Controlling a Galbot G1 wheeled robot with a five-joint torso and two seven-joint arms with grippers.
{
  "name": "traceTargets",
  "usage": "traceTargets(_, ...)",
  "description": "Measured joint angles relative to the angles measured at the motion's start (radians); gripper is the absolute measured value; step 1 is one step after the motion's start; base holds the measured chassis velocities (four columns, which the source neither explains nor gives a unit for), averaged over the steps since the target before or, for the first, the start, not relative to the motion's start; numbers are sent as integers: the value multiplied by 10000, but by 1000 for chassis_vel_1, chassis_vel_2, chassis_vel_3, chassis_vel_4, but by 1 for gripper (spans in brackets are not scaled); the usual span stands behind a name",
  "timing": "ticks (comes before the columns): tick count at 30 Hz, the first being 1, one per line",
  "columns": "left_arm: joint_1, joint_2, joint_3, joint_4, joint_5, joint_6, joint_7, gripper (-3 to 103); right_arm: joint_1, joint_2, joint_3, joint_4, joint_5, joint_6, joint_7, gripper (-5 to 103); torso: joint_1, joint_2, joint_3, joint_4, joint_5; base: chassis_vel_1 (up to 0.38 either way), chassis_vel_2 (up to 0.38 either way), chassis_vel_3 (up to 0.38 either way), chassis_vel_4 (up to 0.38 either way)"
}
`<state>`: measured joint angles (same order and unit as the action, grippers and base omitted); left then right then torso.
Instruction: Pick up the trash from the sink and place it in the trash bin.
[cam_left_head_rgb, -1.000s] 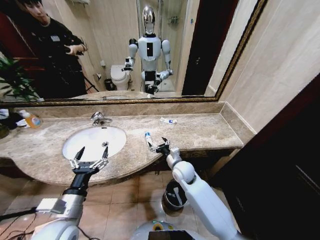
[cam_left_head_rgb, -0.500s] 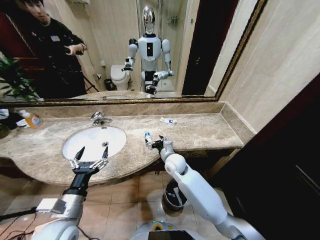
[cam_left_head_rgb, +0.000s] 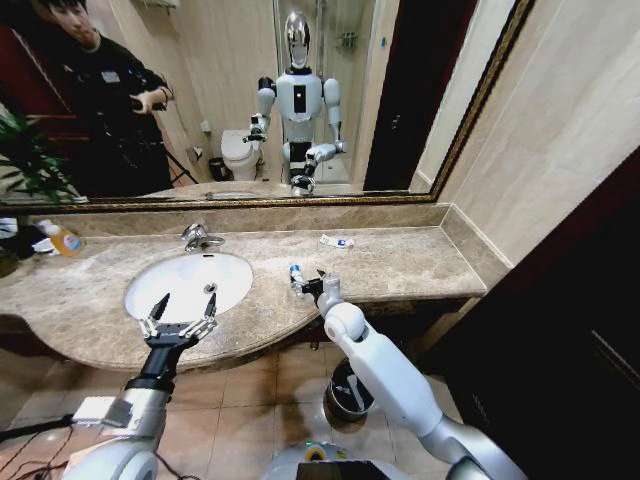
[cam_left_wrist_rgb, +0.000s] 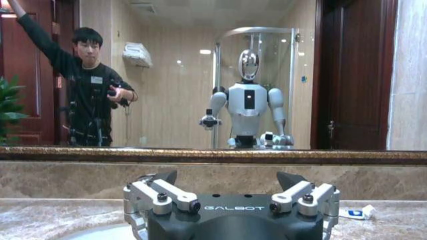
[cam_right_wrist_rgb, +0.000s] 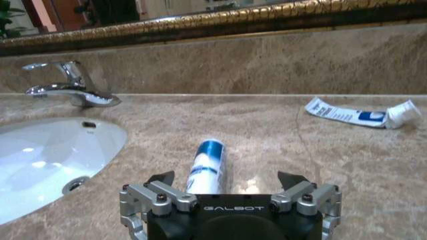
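Note:
The white oval sink (cam_left_head_rgb: 170, 285) is set in the marble counter, and its basin looks bare. A white tube with a blue end (cam_left_head_rgb: 294, 275) lies on the counter right of the sink. My right gripper (cam_left_head_rgb: 306, 284) is low over the counter at that tube, open. In the right wrist view the tube (cam_right_wrist_rgb: 207, 167) lies lengthwise between the spread fingers of the right gripper (cam_right_wrist_rgb: 225, 181). A second white tube with blue print (cam_left_head_rgb: 337, 241) lies near the back wall. My left gripper (cam_left_head_rgb: 184, 304) hovers open over the sink's front rim. The black trash bin (cam_left_head_rgb: 350, 390) stands on the floor under the counter.
A chrome tap (cam_left_head_rgb: 197, 237) stands behind the basin. A clear bottle of orange liquid (cam_left_head_rgb: 62, 238) sits at the counter's far left, beside a plant (cam_left_head_rgb: 25, 160). The mirror (cam_left_head_rgb: 250, 100) spans the wall behind. A dark panel (cam_left_head_rgb: 580, 300) closes off the right side.
My right gripper has moved forward and a little left along the counter, closing in on the blue-ended tube. The left arm has stayed put.

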<state>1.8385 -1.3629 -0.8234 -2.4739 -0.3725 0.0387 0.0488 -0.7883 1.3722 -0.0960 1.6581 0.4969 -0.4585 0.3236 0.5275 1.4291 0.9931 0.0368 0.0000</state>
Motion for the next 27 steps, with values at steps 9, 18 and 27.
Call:
traceTargets(9,0,0,0,0,0,0,0,100,-289,26,-33,52,-114,6,-34,93,0,0,0,0,0,0,0,0,0)
traceTargets(18,-1,0,0,0,0,0,0,100,-543,95,-18,-102,-517,347,-135,61,0,2,-1,0,0,0,0,0,0)
traceTargets(27,0,0,0,0,0,0,0,100,-667,-23,-3,165,-621,444,-145,31,0,1,0,1,0,0,0,0,0)
